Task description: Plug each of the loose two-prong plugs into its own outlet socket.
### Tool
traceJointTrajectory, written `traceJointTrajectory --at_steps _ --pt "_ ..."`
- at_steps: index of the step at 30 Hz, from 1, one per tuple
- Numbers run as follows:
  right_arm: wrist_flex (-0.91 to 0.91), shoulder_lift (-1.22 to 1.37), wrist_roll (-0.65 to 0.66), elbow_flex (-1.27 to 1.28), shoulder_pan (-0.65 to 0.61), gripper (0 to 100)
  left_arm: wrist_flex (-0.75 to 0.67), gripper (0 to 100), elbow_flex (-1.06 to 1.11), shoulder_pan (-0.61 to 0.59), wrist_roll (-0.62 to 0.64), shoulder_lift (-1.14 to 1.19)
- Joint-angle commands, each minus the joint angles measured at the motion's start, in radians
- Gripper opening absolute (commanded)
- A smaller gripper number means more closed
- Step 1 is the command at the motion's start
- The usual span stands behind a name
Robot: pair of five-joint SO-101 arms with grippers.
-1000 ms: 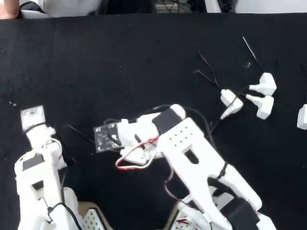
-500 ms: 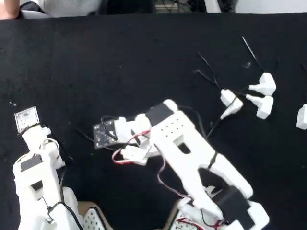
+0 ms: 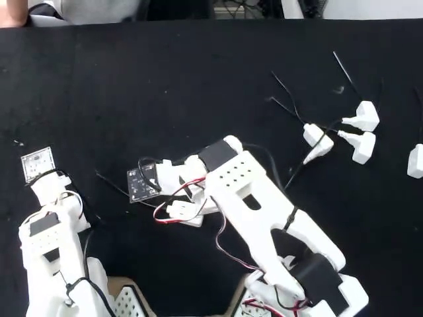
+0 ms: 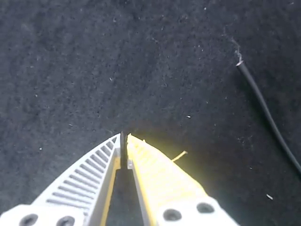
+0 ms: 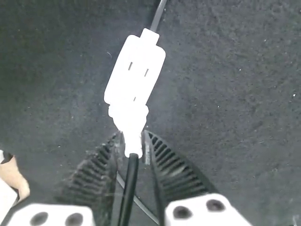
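the left gripper (image 4: 123,141) is closed on nothing, its tips met over the black table (image 4: 94,56), with a loose black cable (image 4: 268,113) lying near. the right gripper (image 5: 131,137) sits around the tail of a white plug (image 5: 132,123); whether it pinches it i cannot tell. the plug is seated in its white outlet socket (image 5: 135,75), which lies flat on the table. other white plugs (image 3: 362,117) lie well apart from both arms.
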Motion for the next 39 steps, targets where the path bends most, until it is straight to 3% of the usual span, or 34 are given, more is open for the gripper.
traceJointTrajectory --at_steps 1,14,25,31,39 --pt "-0.012 0.001 0.014 0.007 -0.021 1.1 -0.006 3 -0.01 -0.007 0.008 -0.018" --pt "-0.011 0.001 0.008 0.021 -0.032 1.1 -0.006 3 -0.01 -0.007 0.008 -0.018" --pt "-0.025 0.001 -0.063 0.022 -0.032 1.1 -0.006 3 -0.01 -0.007 0.008 -0.018" --pt "-0.034 -0.007 -0.196 0.019 -0.032 1.1 -0.006 3 -0.01 -0.008 0.008 -0.018" --pt "-0.025 -0.007 -0.207 0.033 -0.097 1.1 -0.006 3 -0.01 -0.008 0.008 -0.018"
